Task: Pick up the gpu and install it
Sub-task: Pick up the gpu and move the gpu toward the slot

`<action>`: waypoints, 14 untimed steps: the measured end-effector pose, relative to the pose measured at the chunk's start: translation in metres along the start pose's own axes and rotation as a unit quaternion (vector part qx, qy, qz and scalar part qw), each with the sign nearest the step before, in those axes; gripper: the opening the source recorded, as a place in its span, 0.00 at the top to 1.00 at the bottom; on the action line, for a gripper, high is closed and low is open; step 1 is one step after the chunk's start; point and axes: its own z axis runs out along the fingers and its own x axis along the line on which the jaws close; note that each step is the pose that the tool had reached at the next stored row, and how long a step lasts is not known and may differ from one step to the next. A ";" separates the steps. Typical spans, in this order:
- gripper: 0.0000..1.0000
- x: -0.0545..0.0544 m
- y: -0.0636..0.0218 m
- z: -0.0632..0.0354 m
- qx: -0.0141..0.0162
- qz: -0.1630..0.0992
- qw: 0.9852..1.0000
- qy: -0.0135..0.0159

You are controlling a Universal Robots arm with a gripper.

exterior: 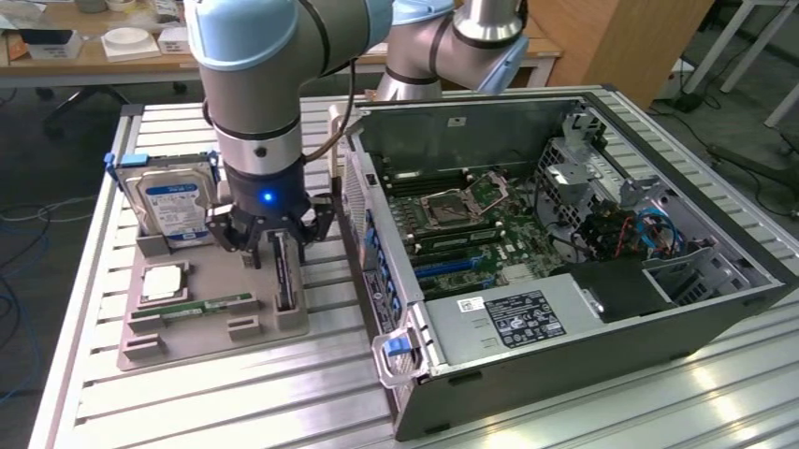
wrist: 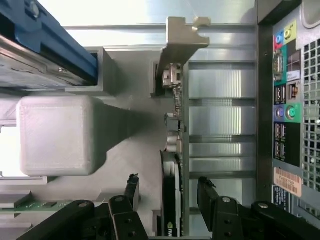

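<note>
Black gpu (exterior: 283, 273), grey-brown tray (exterior: 223, 273), blue-and-white-labelled hard drive (exterior: 175, 206), green memory stick (exterior: 208, 307)

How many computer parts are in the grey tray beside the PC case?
4: hard drive at the far end, processor and memory stick nearer the camera, gpu on edge below the gripper. The arm may hide more.

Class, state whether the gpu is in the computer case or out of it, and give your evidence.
Out. The gpu stands on edge in the grey tray beside the case, the open end effector straddling it.
</note>
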 end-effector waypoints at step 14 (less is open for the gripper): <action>0.41 -0.002 -0.0001 0.0045 0.000 0.000 1.000 0.000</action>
